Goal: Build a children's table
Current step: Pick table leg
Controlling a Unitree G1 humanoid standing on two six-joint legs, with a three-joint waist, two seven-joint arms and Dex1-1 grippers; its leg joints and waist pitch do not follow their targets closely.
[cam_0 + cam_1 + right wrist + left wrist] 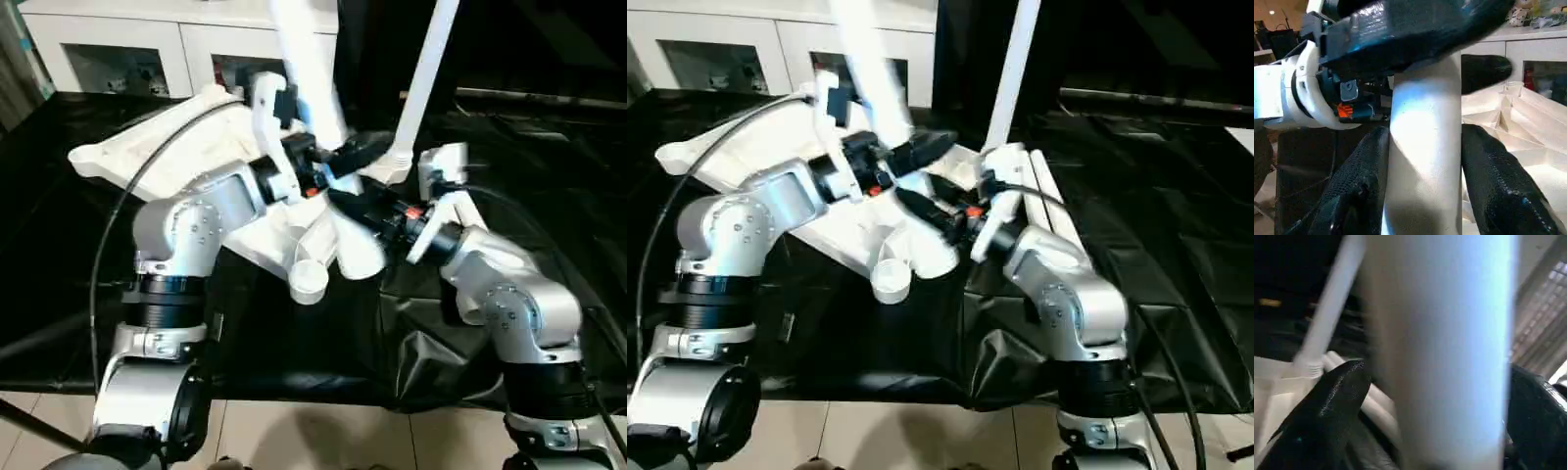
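White plastic tabletop [176, 147] carries one upright leg [423, 88]; right gripper [1425, 161] clamps a second leg [1425, 147], left gripper [1435, 396] agape around it.

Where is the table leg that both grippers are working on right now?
The leg stands tilted at scene centre over the upturned tabletop, between the left gripper and right gripper, left of the second upright leg.

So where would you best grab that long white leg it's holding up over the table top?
Low on the smooth round shaft of the long white cylindrical plastic leg, squeezing across it from the sides. It stands nearly upright over the white plastic tabletop, so a level sideways approach probably suits; the right claw grips it so.
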